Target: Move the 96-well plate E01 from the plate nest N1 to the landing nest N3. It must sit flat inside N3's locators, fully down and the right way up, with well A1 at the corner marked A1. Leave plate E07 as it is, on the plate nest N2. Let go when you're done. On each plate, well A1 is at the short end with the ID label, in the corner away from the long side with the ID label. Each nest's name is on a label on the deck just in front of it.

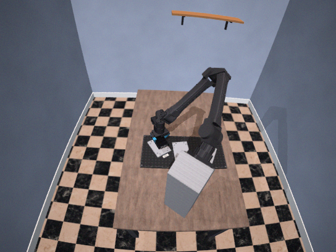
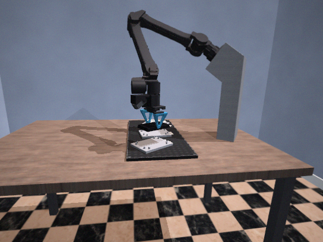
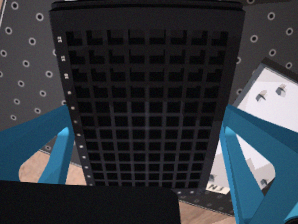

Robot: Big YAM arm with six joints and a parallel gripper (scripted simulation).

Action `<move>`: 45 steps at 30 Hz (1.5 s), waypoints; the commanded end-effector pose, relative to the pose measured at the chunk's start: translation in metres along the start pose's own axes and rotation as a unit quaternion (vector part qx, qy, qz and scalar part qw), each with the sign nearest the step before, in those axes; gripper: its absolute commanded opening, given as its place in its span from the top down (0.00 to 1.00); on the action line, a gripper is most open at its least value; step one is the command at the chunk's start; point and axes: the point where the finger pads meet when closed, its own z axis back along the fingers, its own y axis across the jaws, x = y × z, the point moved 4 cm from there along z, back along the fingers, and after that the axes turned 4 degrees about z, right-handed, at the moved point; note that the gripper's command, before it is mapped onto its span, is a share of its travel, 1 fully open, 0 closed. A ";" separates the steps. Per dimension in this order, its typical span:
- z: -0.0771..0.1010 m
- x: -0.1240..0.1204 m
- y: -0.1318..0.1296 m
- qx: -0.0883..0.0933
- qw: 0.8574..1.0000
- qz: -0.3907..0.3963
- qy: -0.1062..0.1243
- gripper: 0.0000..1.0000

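One black plate in the tool's grip

Top view: the tool (image 1: 161,139) hangs over a white nest (image 1: 159,150) at the left of the black deck (image 1: 148,159) on the desk (image 1: 148,197).

Exterior view: the blue fingers (image 2: 144,115) clamp the black plate (image 2: 149,126), held above the near nest.

Wrist view: the plate (image 3: 147,96) fills the frame between both fingers.

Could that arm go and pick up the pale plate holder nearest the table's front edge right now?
Probably not yet. The gripper is already shut on a black well plate, so its fingers are full. The holder itself lies uncovered on the black deck, seemingly within reach.
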 end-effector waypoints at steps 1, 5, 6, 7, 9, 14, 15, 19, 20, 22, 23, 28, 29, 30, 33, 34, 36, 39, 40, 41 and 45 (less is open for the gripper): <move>0.003 -0.006 -0.024 -0.008 0.997 -0.083 -0.005 1.00; 0.004 -0.016 -0.033 -0.008 0.989 -0.149 -0.005 1.00; 0.004 -0.019 -0.035 -0.008 0.986 -0.165 -0.005 1.00; 0.004 -0.021 -0.038 -0.008 0.983 -0.181 -0.005 1.00; 0.004 -0.026 -0.042 -0.008 0.979 -0.205 -0.005 1.00; 0.004 -0.034 -0.049 -0.008 0.979 -0.205 -0.004 1.00; 0.004 -0.036 -0.052 -0.008 0.979 -0.205 -0.005 1.00; 0.004 -0.046 -0.061 -0.008 0.981 -0.194 -0.004 1.00; 0.004 -0.048 -0.063 -0.009 0.981 -0.194 -0.004 1.00; 0.004 -0.053 -0.068 -0.009 0.981 -0.194 -0.004 1.00; 0.005 -0.055 -0.070 -0.009 0.981 -0.193 -0.004 1.00; 0.005 -0.065 -0.079 -0.009 0.981 -0.193 -0.004 1.00; 0.005 -0.065 -0.079 -0.009 0.981 -0.193 -0.004 1.00; 0.005 -0.068 -0.081 -0.008 0.981 -0.191 -0.002 1.00; 0.005 -0.075 -0.088 -0.009 0.981 -0.193 -0.004 1.00; 0.005 -0.077 -0.091 -0.009 0.981 -0.193 -0.004 1.00; 0.005 -0.082 -0.095 -0.009 0.981 -0.193 -0.004 1.00; 0.006 -0.089 -0.102 -0.009 0.981 -0.192 -0.004 1.00; 0.006 -0.092 -0.104 -0.009 0.981 -0.192 -0.003 1.00; 0.006 -0.094 -0.107 -0.009 0.981 -0.192 -0.003 1.00; 0.006 -0.101 -0.114 -0.009 0.981 -0.191 -0.003 1.00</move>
